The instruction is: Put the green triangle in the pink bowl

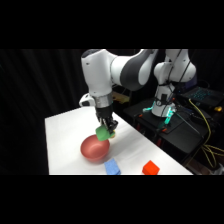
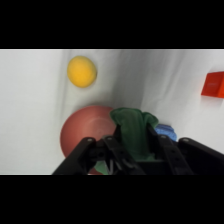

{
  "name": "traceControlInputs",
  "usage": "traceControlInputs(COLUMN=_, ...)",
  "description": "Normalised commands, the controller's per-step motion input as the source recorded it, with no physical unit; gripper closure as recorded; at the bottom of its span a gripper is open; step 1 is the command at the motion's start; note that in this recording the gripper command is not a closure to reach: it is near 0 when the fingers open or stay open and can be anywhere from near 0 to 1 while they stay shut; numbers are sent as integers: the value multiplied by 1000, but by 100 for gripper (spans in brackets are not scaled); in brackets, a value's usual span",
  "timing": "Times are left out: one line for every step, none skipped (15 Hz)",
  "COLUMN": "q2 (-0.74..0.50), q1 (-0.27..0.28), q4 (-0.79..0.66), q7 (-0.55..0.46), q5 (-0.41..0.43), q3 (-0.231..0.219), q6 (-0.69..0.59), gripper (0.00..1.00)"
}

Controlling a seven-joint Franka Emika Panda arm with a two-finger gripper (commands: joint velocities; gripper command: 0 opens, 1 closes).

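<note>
The green triangle (image 1: 102, 133) hangs just above the far rim of the pink bowl (image 1: 94, 148), held between the fingers of my gripper (image 1: 104, 131). In the wrist view the green triangle (image 2: 132, 131) fills the space between the fingers, with the pink bowl (image 2: 85, 131) below and to its left. My gripper (image 2: 134, 145) is shut on the block, off the table.
A blue block (image 1: 112, 167) lies near the table's front edge beside the bowl, and a red-orange block (image 1: 150, 168) lies to its right. A yellow ball (image 2: 81, 71) sits past the bowl. Cables and electronics (image 1: 200, 115) crowd the right side beyond the table.
</note>
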Motion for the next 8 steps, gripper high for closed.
traceControlInputs(q2=437, q1=-9, q4=599, q7=63, q5=-131, q3=-62, q6=-234, gripper=100)
traceControlInputs(q2=430, q1=-14, q4=580, q7=51, q5=-114, q3=-55, q6=-237, gripper=100)
traceControlInputs(q2=426, q1=-21, q4=569, q7=45, q5=-95, q3=-50, q6=-249, gripper=100)
traceControlInputs(q2=406, q1=-28, q4=542, q7=37, q5=-76, q3=-42, q6=-257, gripper=100)
traceControlInputs(q2=376, q1=-36, q4=505, q7=25, q5=-56, q3=-32, q6=-254, gripper=100)
traceControlInputs(q2=348, q1=-39, q4=472, q7=18, q5=-43, q3=-26, q6=-254, gripper=100)
traceControlInputs(q2=318, q1=-36, q4=445, q7=19, q5=-37, q3=-24, q6=-253, gripper=100)
traceControlInputs(q2=307, q1=-37, q4=438, q7=11, q5=-23, q3=-18, q6=-255, gripper=100)
